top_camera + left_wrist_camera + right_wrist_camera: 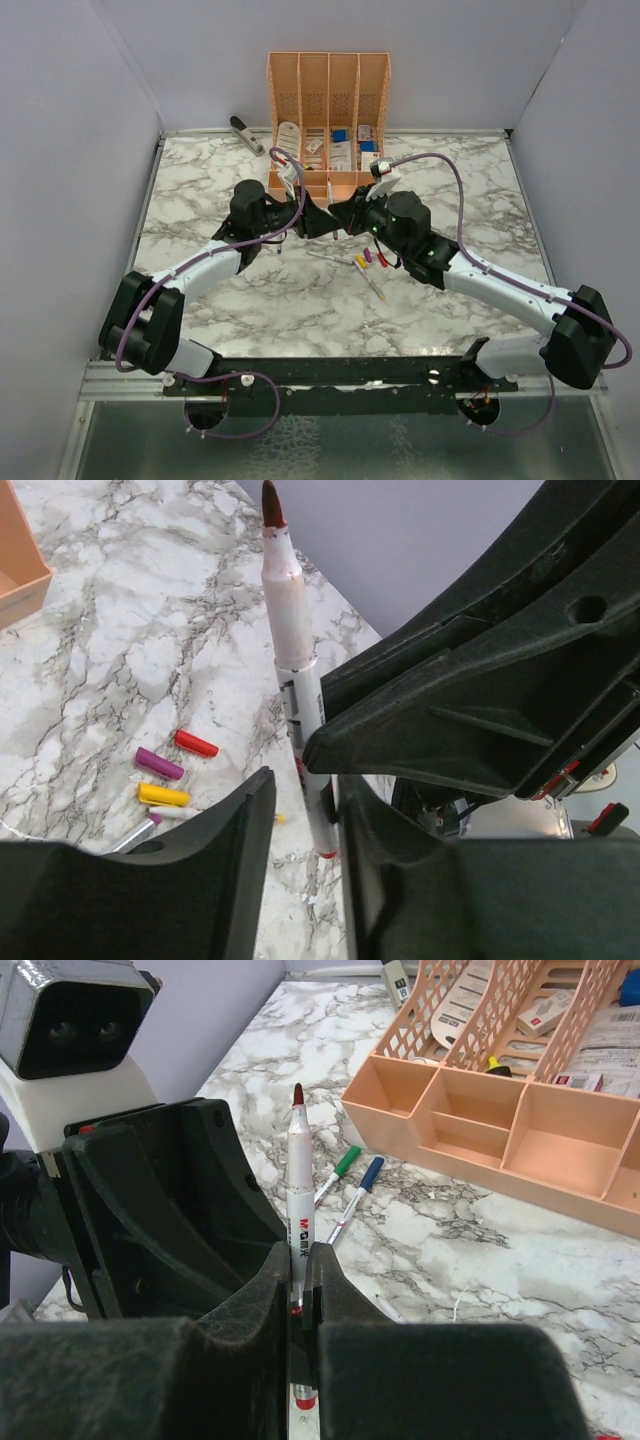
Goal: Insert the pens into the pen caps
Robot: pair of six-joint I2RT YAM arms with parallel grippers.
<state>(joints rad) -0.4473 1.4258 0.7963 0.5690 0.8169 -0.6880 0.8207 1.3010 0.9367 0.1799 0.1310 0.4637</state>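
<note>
My right gripper (298,1260) is shut on a white pen (299,1175) whose dark red tip points up and away. In the left wrist view the same pen (293,630) stands with its lower part between my left gripper's fingers. The left jaws are open wider than the pen, and its lower end lies close to the right finger. Both grippers meet above the table's middle, the left gripper (330,222) against the right gripper (350,216). A red cap (196,743), a purple cap (159,763) and a yellow cap (163,795) lie loose on the marble. A green-capped pen (338,1170) and a blue-capped pen (360,1185) lie side by side.
The peach organizer (328,90) stands at the back centre, with its low front tray (480,1130) close to the grippers. A grey-black stapler (246,134) lies at the back left. Another pen (372,283) lies near the caps. White walls enclose the table.
</note>
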